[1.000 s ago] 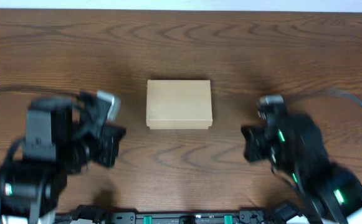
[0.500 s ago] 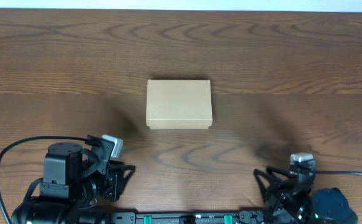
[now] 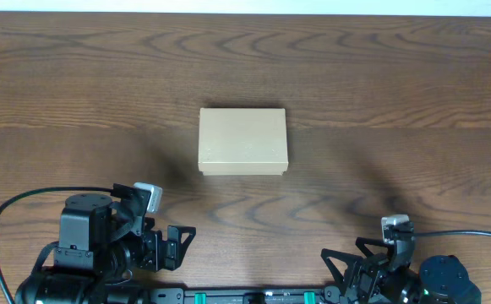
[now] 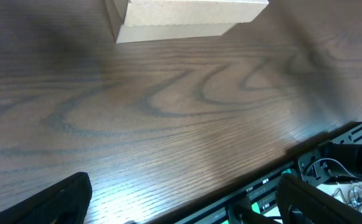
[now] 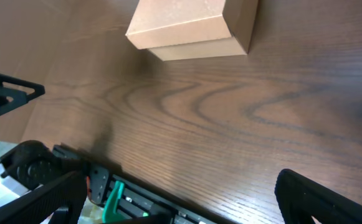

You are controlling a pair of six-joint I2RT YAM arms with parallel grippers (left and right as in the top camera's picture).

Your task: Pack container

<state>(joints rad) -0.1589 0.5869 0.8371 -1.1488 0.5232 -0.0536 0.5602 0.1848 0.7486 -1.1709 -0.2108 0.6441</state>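
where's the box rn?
Overhead: the container sits centred on the table, lid shut, ahead of the gap between the left gripper and right gripper, both open at the near edge.

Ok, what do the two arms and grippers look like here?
Both arms are black with bulky joint housings. The left gripper and right gripper have black angular fingers, a pale grey block at each wrist, and a black cable trailing from each.

dark brown wood-grain table [image 3: 355, 67]; a black rail with green clips [image 3: 228, 296] runs along its near edge.
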